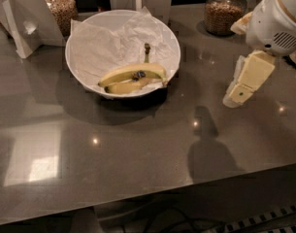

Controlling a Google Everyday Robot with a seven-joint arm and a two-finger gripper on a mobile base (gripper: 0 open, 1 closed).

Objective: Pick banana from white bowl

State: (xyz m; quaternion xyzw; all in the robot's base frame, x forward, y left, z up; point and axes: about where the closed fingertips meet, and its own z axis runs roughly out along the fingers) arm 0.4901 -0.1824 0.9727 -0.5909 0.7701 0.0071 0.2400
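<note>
The banana [133, 78], a pair of yellow-green bananas joined at a dark stem with a small dark sticker, lies in the near part of the white bowl [84, 28]. The bowl is wide and round, with a crumpled white paper liner, and stands on the grey table at the upper middle. My gripper [237, 97] hangs from the white arm at the right edge. It is above the table, to the right of the bowl and apart from it, holding nothing that I can see.
Two glass jars of brown grains stand at the back, one left [60, 6] and one right [224, 11]. A white folded card stand [21, 25] is at the back left. The table's front edge [152, 193] runs along the bottom, with cables below it.
</note>
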